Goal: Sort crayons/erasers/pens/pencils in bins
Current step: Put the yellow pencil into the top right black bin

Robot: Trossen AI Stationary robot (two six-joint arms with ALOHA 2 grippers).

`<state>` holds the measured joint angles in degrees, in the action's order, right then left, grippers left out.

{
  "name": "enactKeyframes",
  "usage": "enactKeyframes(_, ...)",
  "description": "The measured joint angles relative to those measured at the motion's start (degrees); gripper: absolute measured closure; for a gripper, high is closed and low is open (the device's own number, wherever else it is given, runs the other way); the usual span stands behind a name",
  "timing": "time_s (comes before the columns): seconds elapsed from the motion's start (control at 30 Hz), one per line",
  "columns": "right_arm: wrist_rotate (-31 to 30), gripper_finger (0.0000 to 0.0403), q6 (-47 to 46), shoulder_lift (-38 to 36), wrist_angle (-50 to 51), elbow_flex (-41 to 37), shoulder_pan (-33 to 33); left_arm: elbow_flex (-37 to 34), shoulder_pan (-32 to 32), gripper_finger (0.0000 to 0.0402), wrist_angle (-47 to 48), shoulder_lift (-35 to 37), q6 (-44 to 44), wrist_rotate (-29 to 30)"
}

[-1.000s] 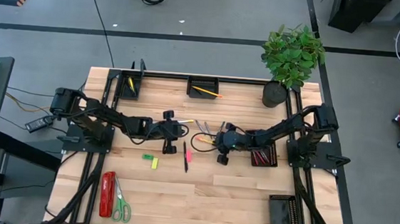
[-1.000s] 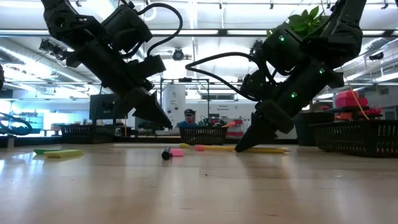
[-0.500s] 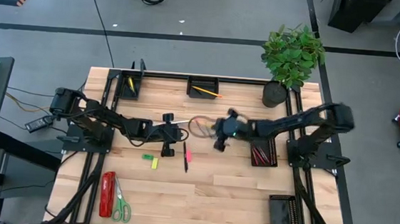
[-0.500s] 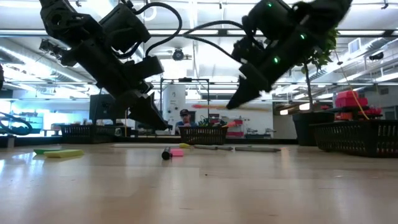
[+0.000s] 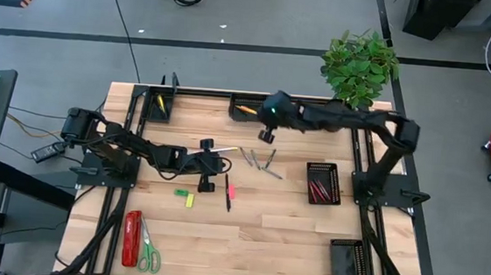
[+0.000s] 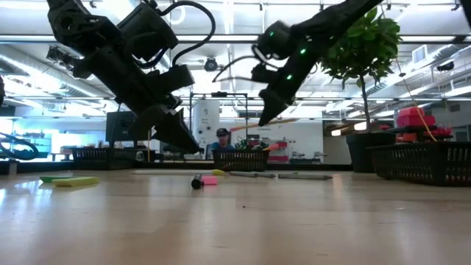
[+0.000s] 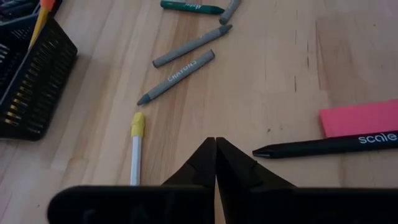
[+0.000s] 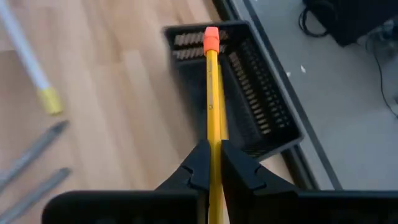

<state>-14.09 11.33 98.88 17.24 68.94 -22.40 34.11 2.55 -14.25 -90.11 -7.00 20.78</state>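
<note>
High view: the right gripper [image 5: 266, 136] is stretched toward the far edge of the pale wooden table [image 5: 290, 246], just beside the black mesh bin at the far middle [image 5: 250, 105], where one yellow pencil already lies. The left gripper [image 5: 222, 162] hangs over the table's middle near a loose black pen [image 5: 227, 192], a neon pink eraser block [image 5: 232, 191] and three grey crayons [image 5: 259, 160]. A second black mesh bin [image 5: 322, 182] on the right holds red sticks

Low view: the right arm is raised well clear of the tabletop, and the left gripper [image 6: 190, 146] is also off the wood

Left wrist view: its fingers [image 7: 204, 163] are pressed together on nothing; a white pen with a yellow tip [image 7: 135, 149] lies just ahead

Right wrist view: the fingers [image 8: 200, 167] are clamped on a long yellow pencil with an orange eraser end [image 8: 211, 81], which points at the far bin [image 8: 267, 118]

The step in hand looks like carrying this pencil to the pencil bin. Next, the pencil should be brought over the bin's opening, lined up with its long side, then let go
</note>
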Motion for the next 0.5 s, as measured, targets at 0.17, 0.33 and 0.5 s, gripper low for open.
enactKeyframes(0.17, 2.8, 0.0373, 2.0, 5.3, 2.8, 6.7, -3.8, 0.0, 0.0, 0.0376, 0.0, 0.0, 0.8, 0.0)
enactKeyframes(0.33, 6.0, 0.0373, 2.2, 9.7, 4.9, 10.3, -5.4, 0.0, 0.5, 0.0384, -0.1, 0.0, 2.2, 0.0)
enactKeyframes(0.5, 6.9, 0.0373, 2.2, 14.2, 6.0, 12.9, -6.2, 0.0, 0.8, 0.0388, 0.0, 0.0, 3.3, 0.0)
